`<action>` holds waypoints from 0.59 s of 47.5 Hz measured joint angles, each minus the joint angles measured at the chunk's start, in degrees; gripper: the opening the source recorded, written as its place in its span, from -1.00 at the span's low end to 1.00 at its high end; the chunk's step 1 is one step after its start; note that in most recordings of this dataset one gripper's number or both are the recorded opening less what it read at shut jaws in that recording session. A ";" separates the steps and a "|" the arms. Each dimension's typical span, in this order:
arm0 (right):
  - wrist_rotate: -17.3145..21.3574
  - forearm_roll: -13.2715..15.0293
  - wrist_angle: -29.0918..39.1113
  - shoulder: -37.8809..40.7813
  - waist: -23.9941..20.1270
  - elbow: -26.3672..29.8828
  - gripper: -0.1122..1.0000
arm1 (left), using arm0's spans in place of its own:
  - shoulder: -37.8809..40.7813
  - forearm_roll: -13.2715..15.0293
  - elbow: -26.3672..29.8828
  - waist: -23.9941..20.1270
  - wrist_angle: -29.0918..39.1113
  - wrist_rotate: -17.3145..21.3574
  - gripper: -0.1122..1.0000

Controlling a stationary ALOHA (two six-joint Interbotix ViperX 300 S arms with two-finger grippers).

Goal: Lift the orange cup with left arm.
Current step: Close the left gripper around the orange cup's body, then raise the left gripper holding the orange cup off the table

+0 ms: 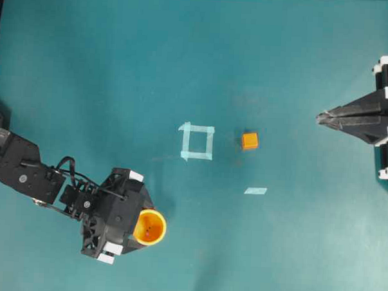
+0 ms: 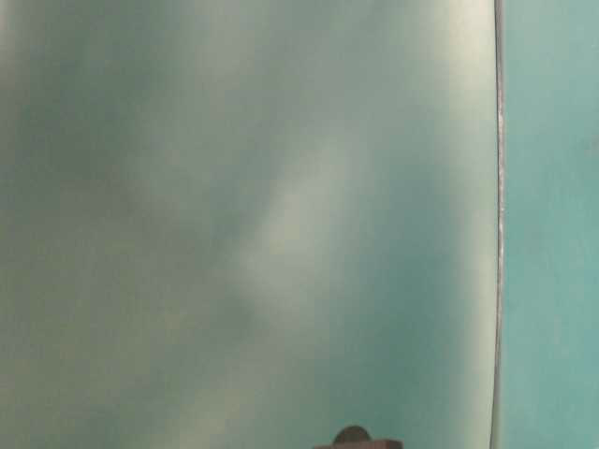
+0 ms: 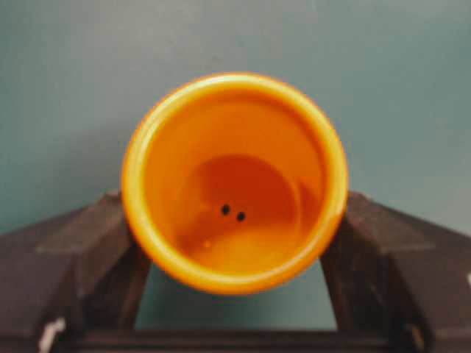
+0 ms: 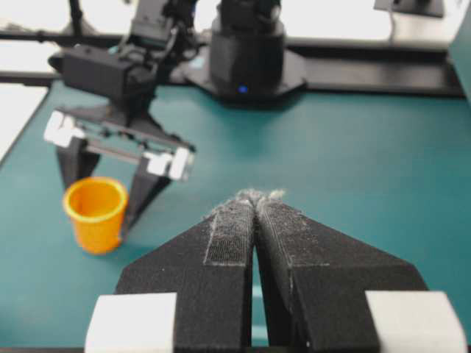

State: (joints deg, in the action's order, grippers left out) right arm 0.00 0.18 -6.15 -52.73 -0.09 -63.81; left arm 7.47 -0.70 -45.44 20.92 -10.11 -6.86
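I observe the left end effector [image 1: 141, 228] spread around the orange cup [image 1: 150, 227], which stands upright on the surface [image 1: 281, 72]; contact unclear. Right end effector [image 1: 321, 117] pressed together.

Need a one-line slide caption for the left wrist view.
Left wrist view: orange cup upright on the teal table, sitting between the left gripper's jaws, one on each side.

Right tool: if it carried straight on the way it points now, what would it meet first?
Probably the orange cube. The right tool, tips together, points left across the table in the overhead view; the cube lies slightly off that line, so it might pass it. Heights are unclear.
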 measured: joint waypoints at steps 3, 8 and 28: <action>0.00 0.00 0.09 0.00 0.00 0.00 -0.80 | 0.00 0.00 0.35 -0.09 0.00 0.62 0.39; 0.00 0.00 0.18 0.18 0.00 0.00 -0.80 | 0.00 0.00 1.05 -0.18 0.00 2.37 0.39; -0.09 0.00 0.18 0.79 0.00 0.00 -0.80 | -3.16 0.00 2.20 -0.18 -0.79 7.65 0.39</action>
State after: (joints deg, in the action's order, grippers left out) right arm -0.09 0.18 -5.98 -51.94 -0.09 -63.81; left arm 4.31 -0.70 -43.24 20.74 -10.90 0.79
